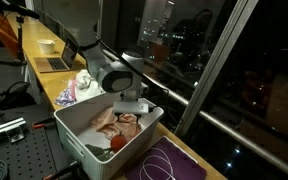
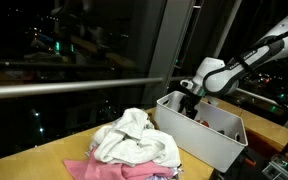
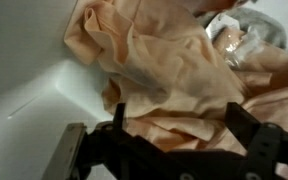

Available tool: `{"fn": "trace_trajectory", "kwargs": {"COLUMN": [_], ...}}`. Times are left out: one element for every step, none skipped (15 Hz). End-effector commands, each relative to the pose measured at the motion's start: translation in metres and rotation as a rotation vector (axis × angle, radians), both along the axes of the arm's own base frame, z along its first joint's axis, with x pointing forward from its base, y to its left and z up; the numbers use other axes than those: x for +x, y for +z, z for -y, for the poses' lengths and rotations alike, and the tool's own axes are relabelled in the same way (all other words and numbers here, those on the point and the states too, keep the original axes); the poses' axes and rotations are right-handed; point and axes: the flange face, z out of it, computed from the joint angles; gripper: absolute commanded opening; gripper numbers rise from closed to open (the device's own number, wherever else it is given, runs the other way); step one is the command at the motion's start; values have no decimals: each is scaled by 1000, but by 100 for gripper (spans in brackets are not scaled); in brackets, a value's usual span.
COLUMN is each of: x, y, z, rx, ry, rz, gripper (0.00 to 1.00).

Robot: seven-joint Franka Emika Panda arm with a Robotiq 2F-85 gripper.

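My gripper (image 3: 179,128) is open, its two dark fingers spread just above a crumpled peach cloth (image 3: 154,60). The cloth lies inside a white bin (image 3: 29,95). In both exterior views the gripper (image 1: 132,106) (image 2: 191,101) reaches down into the bin (image 1: 76,130) (image 2: 219,142) over the peach cloth (image 1: 112,122). Nothing is between the fingers that I can see lifted. A red item (image 1: 117,143) lies at the bin's near end. A grey-green item (image 3: 242,32) lies beyond the peach cloth.
A heap of white clothes (image 2: 134,140) on a pink cloth (image 2: 114,172) lies on the wooden table beside the bin; it also shows in an exterior view (image 1: 79,88). A purple mat (image 1: 169,162) lies by the bin. A laptop (image 1: 50,62) sits further back. A window runs alongside.
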Motion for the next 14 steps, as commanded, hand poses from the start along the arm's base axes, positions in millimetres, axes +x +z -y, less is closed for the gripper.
{"fn": "trace_trajectory", "kwargs": {"x": [13, 12, 11, 6, 2, -5, -11, -16, -23, -26, -29, -31, -32, -34], "y": [-20, -25, -29, -33, -37, -40, -42, -43, -38, -32, -28, -24, -19, -14], "z": [16, 21, 26, 32, 37, 40, 41, 40, 32, 22, 13, 3, -7, -15], "rx": [4, 3, 2, -2, 0, 2, 4, 7, 22, 32, 43, 52, 60, 67], "ry": [2, -2, -8, -18, -21, -25, -28, -29, -24, -16, -7, 2, 14, 25], "rz": [-11, -21, -30, -46, -59, -76, -93, -108, -124, -128, -138, -146, -152, -159], "gripper": [100, 100, 100, 100, 100, 100, 100, 100, 100, 100, 100, 100, 100, 100]}}
